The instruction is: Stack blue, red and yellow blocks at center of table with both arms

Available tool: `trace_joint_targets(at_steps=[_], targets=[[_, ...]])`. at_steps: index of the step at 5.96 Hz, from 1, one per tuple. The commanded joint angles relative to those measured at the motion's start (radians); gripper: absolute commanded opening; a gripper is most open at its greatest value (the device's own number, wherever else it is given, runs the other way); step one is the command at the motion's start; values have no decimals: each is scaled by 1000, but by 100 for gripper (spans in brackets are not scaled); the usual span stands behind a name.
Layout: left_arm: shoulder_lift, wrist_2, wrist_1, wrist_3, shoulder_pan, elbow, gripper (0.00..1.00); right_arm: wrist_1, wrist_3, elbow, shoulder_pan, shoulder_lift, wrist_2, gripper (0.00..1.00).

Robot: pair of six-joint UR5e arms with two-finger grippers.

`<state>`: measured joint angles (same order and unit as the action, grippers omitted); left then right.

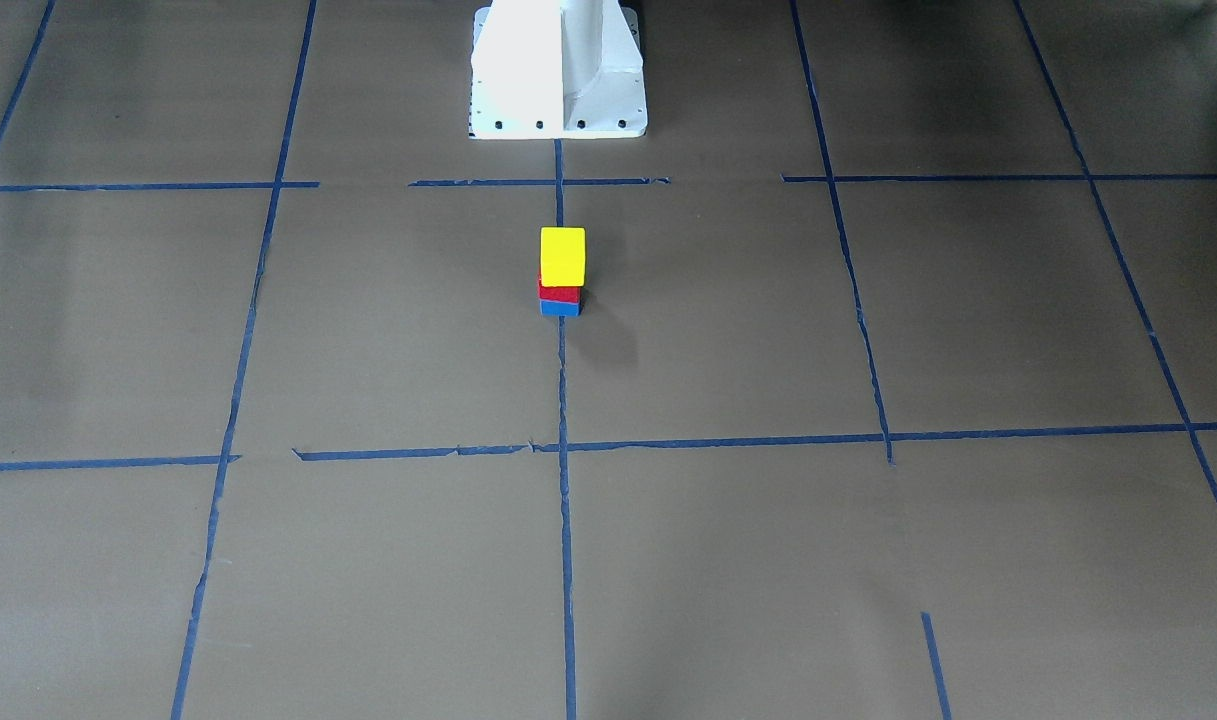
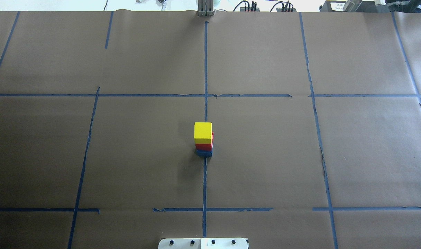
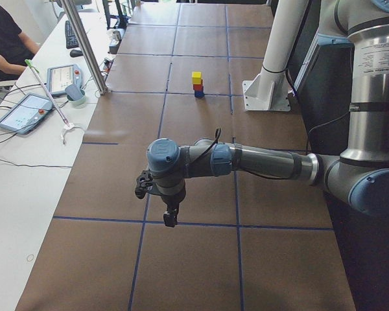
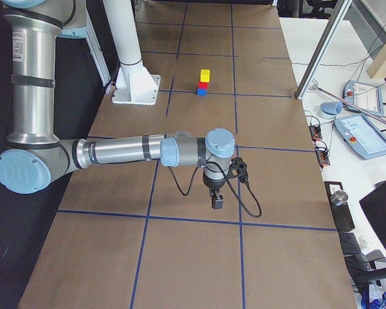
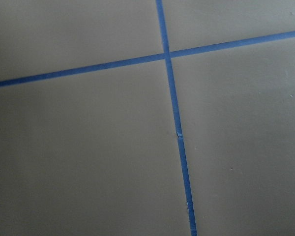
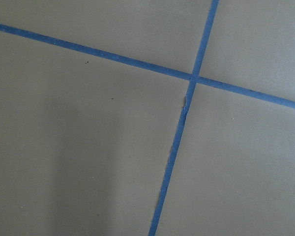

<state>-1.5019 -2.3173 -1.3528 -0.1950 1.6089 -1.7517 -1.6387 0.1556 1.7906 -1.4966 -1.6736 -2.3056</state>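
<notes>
A yellow block (image 2: 203, 132) sits on a red block (image 2: 204, 146), which sits on a blue block (image 2: 204, 153), as one stack at the table's middle on the centre tape line. The stack also shows in the front view (image 1: 562, 256), the left view (image 3: 197, 78) and the right view (image 4: 204, 76). My left gripper (image 3: 170, 217) hangs over the table's left end, far from the stack. My right gripper (image 4: 217, 201) hangs over the right end, also far away. Neither shows in the overhead, front or wrist views, so I cannot tell whether they are open or shut.
Blue tape lines (image 2: 205, 69) divide the brown paper table. The white robot base (image 1: 558, 70) stands at the near edge. Tablets (image 3: 24, 111) and a person sit at the bench beyond the far edge. Both wrist views show only paper and tape crossings (image 5: 167, 54).
</notes>
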Motion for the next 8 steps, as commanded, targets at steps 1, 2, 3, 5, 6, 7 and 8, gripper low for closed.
trace_joint_targets(at_steps=[1,2,3,5,6,7,8], targets=[[14,3,-5,8,-1,3,100,-4,-4,10,-2,-12,-6,100],[14,-2,-23,14,-3,0,100,-6,-5,13,-4,-5,-8,100],[25,-7,-32,9,-3,15,100,-7,-7,15,-4,-5,-9,100],[23,-7,-73,8,-23,8,100,-1,-14,12,-4,-3,-80,100],[25,-7,-77,8,-24,11,100,-1,-14,7,-4,-3,-72,100],[25,-7,-72,8,-24,6,100,-1,-13,3,-4,-5,-71,100],[22,-7,-72,8,-26,-3,100,0,-13,4,-4,-5,-71,100]])
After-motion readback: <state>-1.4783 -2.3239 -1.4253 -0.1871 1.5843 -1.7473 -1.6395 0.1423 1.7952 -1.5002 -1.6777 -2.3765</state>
